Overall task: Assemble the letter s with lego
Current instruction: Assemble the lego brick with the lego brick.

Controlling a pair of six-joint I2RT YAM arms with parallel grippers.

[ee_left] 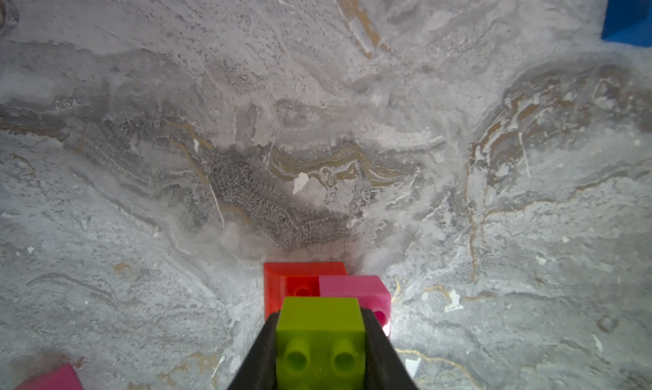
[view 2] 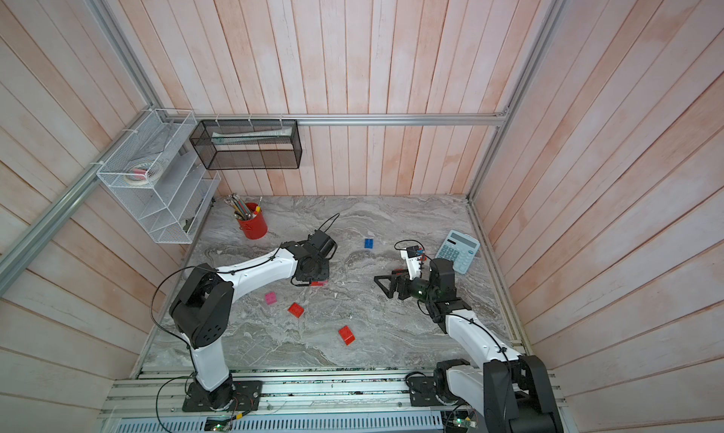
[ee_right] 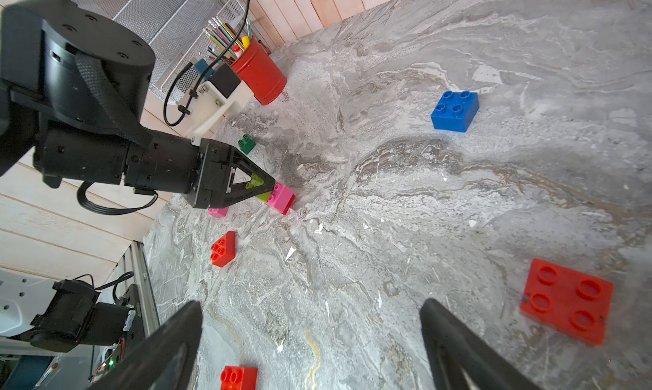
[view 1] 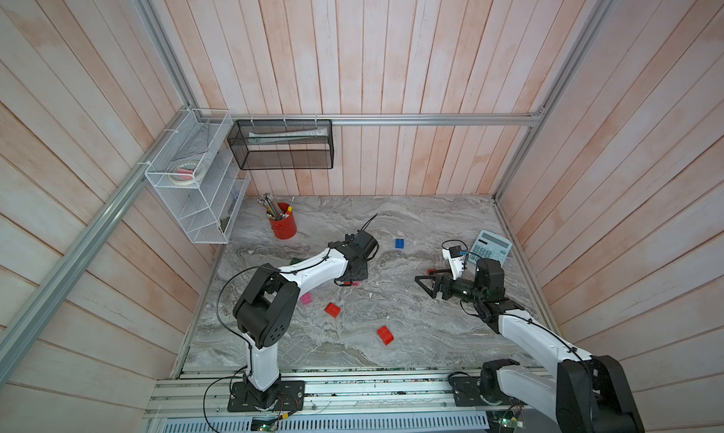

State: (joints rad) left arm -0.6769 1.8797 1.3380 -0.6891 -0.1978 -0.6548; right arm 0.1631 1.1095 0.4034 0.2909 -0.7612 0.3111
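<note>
While viewed from left wrist, found lime green brick clamped between left gripper jaws, against red brick and pink brick, left of centre. Logged left arm reaching far and rightward, wrist pitched down. Logged right gripper spread wide, grasping nothing, pointing left

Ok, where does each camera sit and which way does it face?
Both top views: high overhead, looking down on the table; left gripper and right gripper show.
Left wrist: looks down past its gripper, shut on the lime green brick.
Right wrist: low, looks across the table at the left gripper; its own open fingers show.
Shared: both wrist views show the lime green brick by the pink brick.
</note>
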